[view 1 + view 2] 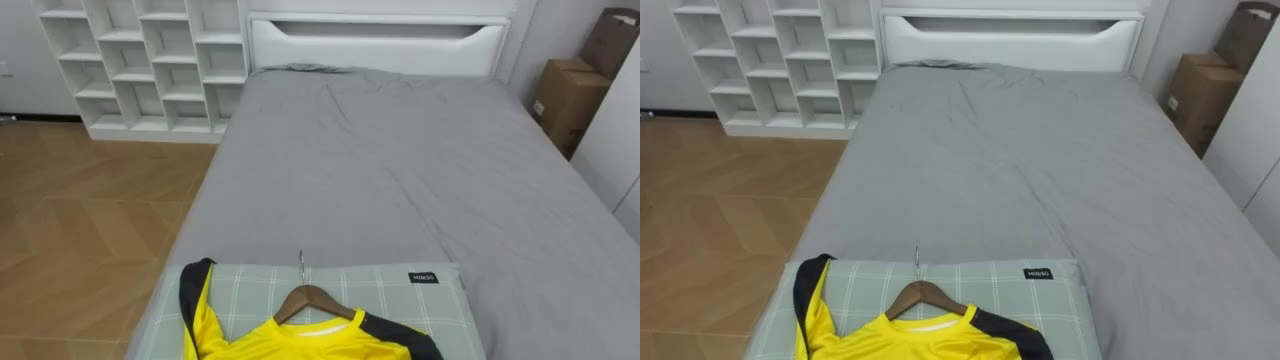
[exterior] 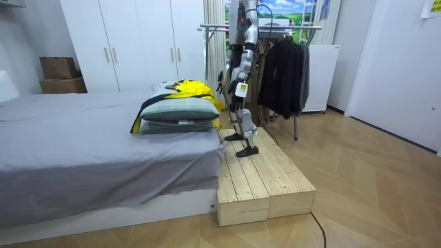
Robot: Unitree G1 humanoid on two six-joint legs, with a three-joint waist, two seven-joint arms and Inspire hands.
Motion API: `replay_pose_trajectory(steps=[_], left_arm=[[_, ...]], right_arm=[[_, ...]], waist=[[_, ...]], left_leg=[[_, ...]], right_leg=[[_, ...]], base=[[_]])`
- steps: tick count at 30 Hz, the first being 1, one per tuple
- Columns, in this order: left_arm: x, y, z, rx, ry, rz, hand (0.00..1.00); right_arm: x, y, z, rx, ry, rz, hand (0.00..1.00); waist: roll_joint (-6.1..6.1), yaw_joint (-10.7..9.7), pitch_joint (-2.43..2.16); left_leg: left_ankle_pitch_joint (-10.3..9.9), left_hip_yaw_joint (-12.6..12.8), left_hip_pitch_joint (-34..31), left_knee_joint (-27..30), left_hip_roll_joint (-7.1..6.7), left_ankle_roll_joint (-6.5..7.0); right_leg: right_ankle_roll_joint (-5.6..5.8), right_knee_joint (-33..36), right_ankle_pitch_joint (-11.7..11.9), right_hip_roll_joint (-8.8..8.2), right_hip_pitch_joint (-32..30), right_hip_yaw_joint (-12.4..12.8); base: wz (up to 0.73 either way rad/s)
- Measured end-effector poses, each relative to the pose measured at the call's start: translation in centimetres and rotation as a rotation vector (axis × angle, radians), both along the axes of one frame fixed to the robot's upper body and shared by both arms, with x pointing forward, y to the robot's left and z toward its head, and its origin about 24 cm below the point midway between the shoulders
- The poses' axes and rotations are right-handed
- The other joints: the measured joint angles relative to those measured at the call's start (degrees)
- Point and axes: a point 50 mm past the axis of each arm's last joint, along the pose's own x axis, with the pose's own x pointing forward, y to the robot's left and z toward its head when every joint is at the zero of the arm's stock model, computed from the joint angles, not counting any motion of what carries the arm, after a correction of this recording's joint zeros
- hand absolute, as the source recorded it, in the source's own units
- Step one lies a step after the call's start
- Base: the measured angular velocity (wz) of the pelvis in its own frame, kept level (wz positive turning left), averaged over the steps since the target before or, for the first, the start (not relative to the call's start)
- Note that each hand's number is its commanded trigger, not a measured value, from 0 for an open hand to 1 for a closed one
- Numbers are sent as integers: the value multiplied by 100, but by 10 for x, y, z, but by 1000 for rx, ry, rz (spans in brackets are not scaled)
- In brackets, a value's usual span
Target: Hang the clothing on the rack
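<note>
One yellow shirt (image 1: 300,340), already on its wooden hanger (image 1: 313,298), lies untouched on a checked pillow (image 1: 400,290) at bottom centre, with the grey bed (image 1: 400,170) stretching beyond. In the room view, the robot stands mid-frame on a wooden platform (image 2: 262,179). Its left hand (image 2: 239,95) hangs at its side, fingers unreadable. The shirt has yet to be lifted and hung on the clothes rail (image 2: 275,27) at upper centre.
</note>
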Motion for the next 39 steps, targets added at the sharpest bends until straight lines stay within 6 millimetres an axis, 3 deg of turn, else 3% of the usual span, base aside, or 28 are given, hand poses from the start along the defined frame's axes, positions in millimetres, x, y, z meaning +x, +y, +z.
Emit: replay_pose_trajectory(steps=[23,39], left_arm=[[-1,0,0,7,2,-1,0],[-8,2,0,3,-21,91,0]], right_arm=[[-2,0,0,-4,-3,-19,0],[-3,1,-1,-14,6,-8,0]], waist=[[-5,7,15],[-52,38,13]], left_leg=[[-1,-11,87,-36,0,0],[0,-215,68,3,-5,-3]], right_leg=[[0,-2,0,0,78,-17],[0,-10,0,-3,143,-212]], base=[[0],[6]])
